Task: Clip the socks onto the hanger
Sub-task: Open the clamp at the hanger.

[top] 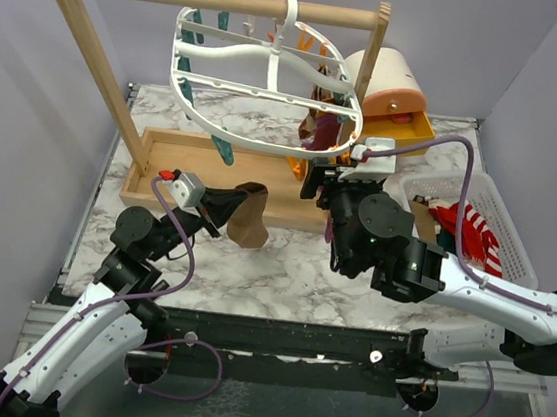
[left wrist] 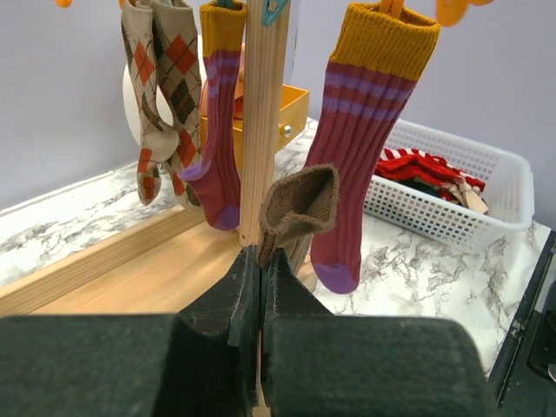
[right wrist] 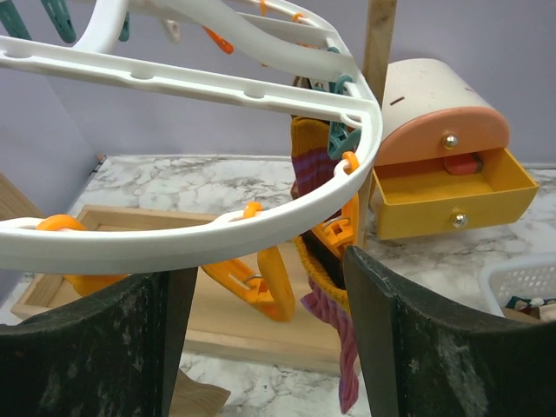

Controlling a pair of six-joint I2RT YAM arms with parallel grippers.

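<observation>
A wooden rack (top: 212,0) spans the back of the worktop (top: 282,264) from 10 to 1 o'clock, with its tray (top: 179,152) below the bar. At 1 o'clock a cream roll-top box (top: 394,81) sits behind the rack's post (left wrist: 263,113), its yellow drawer (right wrist: 452,187) pulled out. A white slatted basket (top: 520,251) at 3 o'clock holds a red-and-white striped sock (top: 472,231).

The hanger (top: 262,91), a white oval ring with spokes, hooks over the bar at 12 o'clock and hangs tilted. Orange and teal clips (right wrist: 261,287) dangle from it. Two maroon socks (left wrist: 365,148) with mustard cuffs and purple bands, and two argyle socks (left wrist: 161,87), are clipped along its 3-to-4 o'clock edge. In the left wrist view the post stands between the maroon pair, directly ahead.

The left fingers (left wrist: 252,269) are clenched on the tan sock (left wrist: 300,208), which bunches up above their tips with its cuff open. In the top view it hangs over the tray's front edge, at 6 o'clock from the hanger.

The right fingers (right wrist: 391,321) are spread wide and grasp nothing. The hanger's rim crosses just above them, and an orange clip hangs in the gap with a maroon sock close behind it.
</observation>
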